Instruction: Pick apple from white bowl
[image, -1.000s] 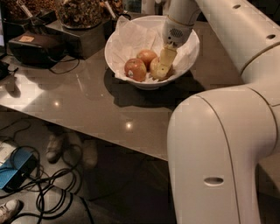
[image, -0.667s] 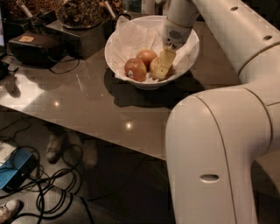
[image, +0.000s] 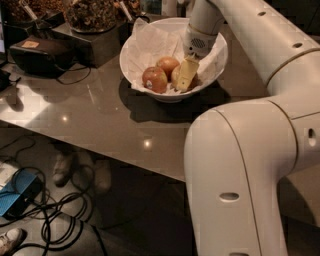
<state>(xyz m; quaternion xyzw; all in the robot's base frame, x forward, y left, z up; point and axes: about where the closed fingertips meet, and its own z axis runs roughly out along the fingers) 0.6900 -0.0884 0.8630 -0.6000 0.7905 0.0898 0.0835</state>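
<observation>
Camera view — my gripper (image: 186, 76) sits low in the white bowl (image: 172, 96), right at the apple (image: 174, 75) (grip state: can't tell) — next: secure it, lift straight up.

You see a glossy white arm (image: 240, 165) of thick rounded segments with small dark oval recesses; its pale yellow gripper (image: 184, 81) sits inside the white bowl (image: 165, 96).

pale yellow end effector (image: 184, 82) in white bowl (image: 125, 67); red apple (image: 154, 80)
</observation>
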